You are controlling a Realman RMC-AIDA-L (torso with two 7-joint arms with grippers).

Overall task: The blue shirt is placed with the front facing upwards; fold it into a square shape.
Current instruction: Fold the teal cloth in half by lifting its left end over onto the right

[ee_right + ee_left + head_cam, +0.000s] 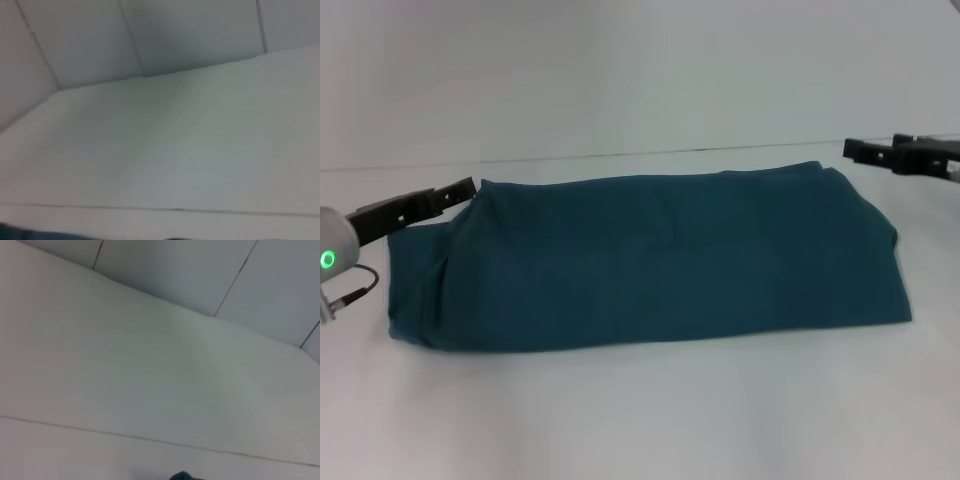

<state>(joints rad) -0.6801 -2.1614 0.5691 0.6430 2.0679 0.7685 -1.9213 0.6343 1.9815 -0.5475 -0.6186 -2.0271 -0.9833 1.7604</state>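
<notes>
Where it lies flat | blue shirt folded, lettering hidden

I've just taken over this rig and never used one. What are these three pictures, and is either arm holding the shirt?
The big picture looks down from the robot's head. The blue shirt lies on the white table, already folded into a long band, no lettering showing. The left gripper sits at the shirt's left far corner; the right gripper hangs just off its right far corner. The right one grips no cloth; I cannot tell whether the left one does. The other two pictures come from wrist cameras; they show mostly bare table and wall.
</notes>
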